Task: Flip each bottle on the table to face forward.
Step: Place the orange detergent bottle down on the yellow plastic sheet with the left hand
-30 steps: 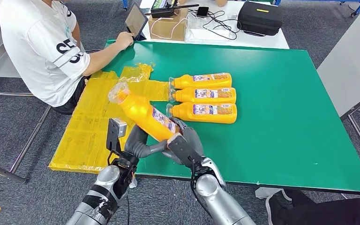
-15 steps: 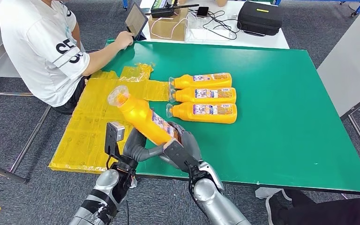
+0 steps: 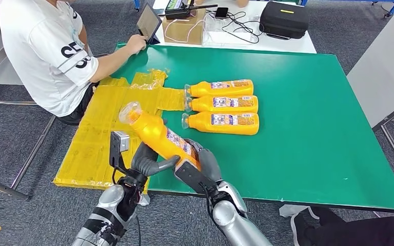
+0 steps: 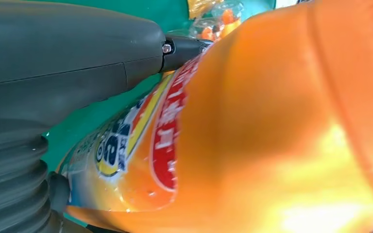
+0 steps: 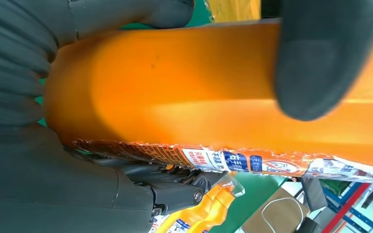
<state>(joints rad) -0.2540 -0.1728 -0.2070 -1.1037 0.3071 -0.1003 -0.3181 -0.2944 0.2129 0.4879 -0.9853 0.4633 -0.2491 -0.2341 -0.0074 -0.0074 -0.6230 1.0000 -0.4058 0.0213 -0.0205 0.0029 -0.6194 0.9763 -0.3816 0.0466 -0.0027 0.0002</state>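
Holding the orange bottle tilted above the surface — left hand open and supporting it, right hand clamped on it — the robot seems mid-flip; next, rotate and lay it beside the three-bottle row.

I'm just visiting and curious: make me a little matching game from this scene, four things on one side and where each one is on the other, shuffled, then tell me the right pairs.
Things:
1. held bottle
2. three lying bottles
3. tablet
4. black case

Places:
A. on the white table beyond the green table
B. side by side in a row on the green table
C. lifted and tilted, between the left hand and the right hand
D. propped at the green table's far corner, by a seated person's hand

Pairs: 1-C, 2-B, 3-D, 4-A
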